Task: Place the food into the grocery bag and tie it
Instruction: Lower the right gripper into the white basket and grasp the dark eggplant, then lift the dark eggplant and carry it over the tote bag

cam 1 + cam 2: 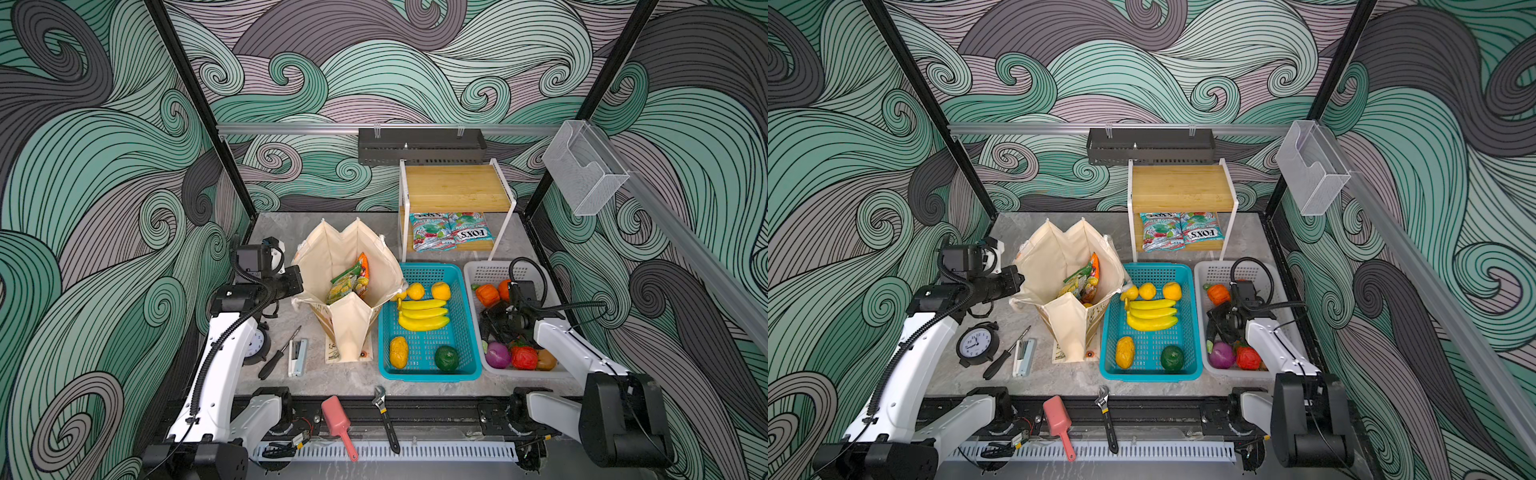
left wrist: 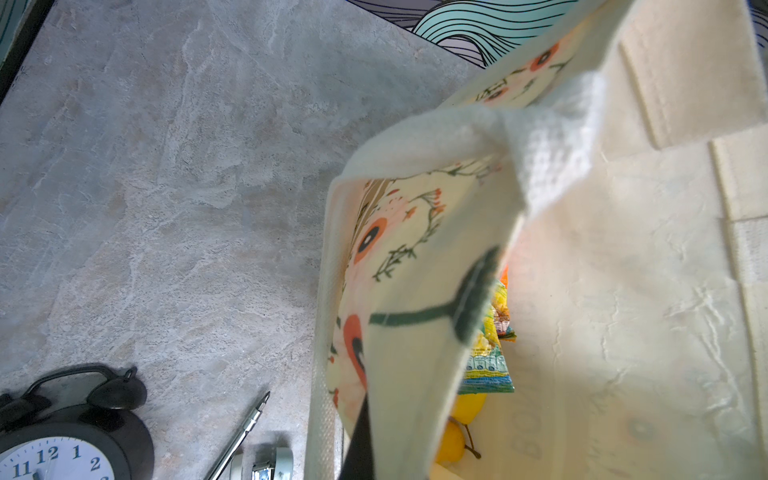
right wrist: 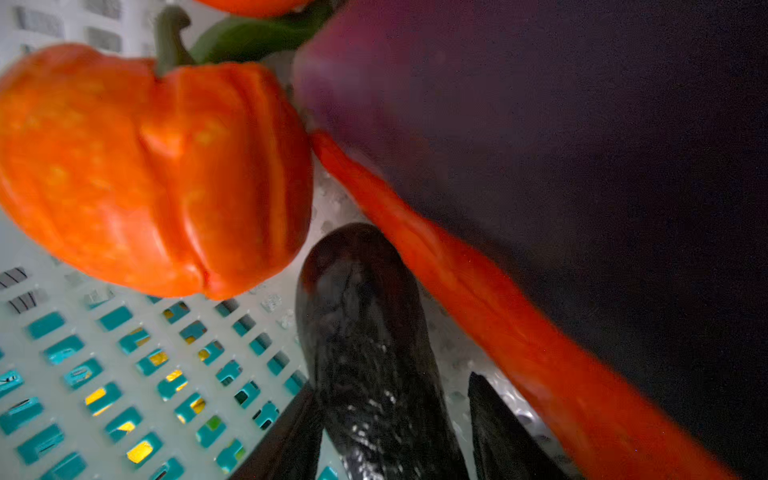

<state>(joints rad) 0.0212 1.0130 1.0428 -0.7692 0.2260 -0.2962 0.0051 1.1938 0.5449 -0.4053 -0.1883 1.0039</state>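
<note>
- Canvas grocery bag [image 1: 328,249]: my left hand [image 1: 298,280] is clamping its rim.
- My right hand [image 3: 390,382] is hanging half-open astride the dark eggplant [image 3: 357,316], its length running away from my wrist.

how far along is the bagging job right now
Done: two candy packets and some yellow fruit already sit in the grocery bag. In hand: the left gripper is shut on the bag's rim, holding it open; the right gripper is in the white basket, open around a dark eggplant. Left: fruit in the teal basket is unbagged and the bag is not tied.
</note>
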